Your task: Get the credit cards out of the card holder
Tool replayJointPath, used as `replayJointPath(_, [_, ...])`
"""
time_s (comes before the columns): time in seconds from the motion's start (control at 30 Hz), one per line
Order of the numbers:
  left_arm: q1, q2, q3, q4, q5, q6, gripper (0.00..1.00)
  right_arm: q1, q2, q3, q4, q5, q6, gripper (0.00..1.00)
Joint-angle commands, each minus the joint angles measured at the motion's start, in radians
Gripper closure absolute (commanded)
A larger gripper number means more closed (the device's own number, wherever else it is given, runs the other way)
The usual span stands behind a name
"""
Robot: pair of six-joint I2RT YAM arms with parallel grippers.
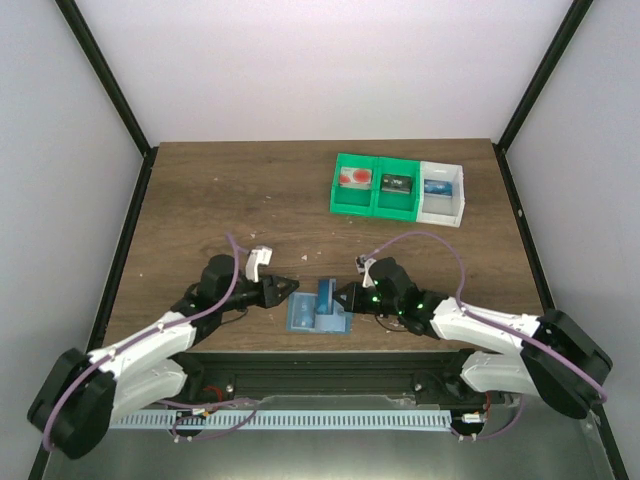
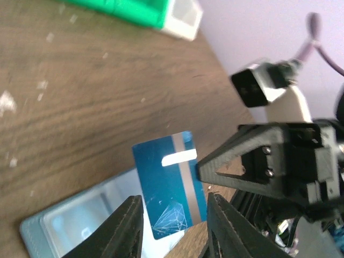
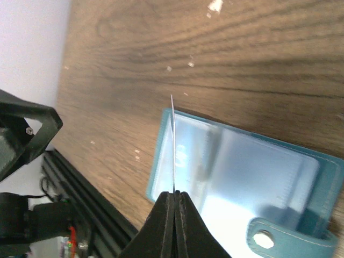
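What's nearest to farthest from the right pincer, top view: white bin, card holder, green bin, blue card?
1. Blue card, held by the right pincer.
2. Card holder, just beside it.
3. Green bin, far side.
4. White bin, far right.

The left arm (image 1: 150, 345) and right arm (image 1: 485, 322) are alike: white shell links between bulky black joint housings, with a lilac cable (image 1: 420, 236) looping along each. Small green lights (image 1: 378, 296) glow near the right wrist. The left gripper (image 1: 291, 288) and right gripper (image 1: 342, 297) are matte black layered plastic with tapering fingers (image 2: 124, 228). Two silver screws (image 2: 267, 152) sit in the right one's body, near a white camera block (image 2: 263, 85) with a black face.
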Motion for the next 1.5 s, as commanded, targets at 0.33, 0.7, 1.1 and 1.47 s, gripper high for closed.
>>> replayJointPath(0.33, [-0.022,-0.404,0.103,-0.140,0.198,0.751,0.47,-0.022,-0.168,0.017,0.136,-0.131,0.345,1.00])
replayJointPath(0.7, [-0.028,-0.346,0.203,-0.367,0.233,1.154,0.44,-0.023,-0.214,0.023,0.256,-0.157,0.485,1.00])
replayJointPath(1.1, [-0.187,-0.314,0.187,-0.362,-0.019,1.303,0.47,-0.023,-0.168,-0.011,0.375,-0.201,0.559,0.99])
replayJointPath(1.47, [-0.212,-0.315,0.169,-0.331,-0.053,1.342,0.50,-0.023,-0.157,-0.033,0.428,-0.237,0.596,1.00])
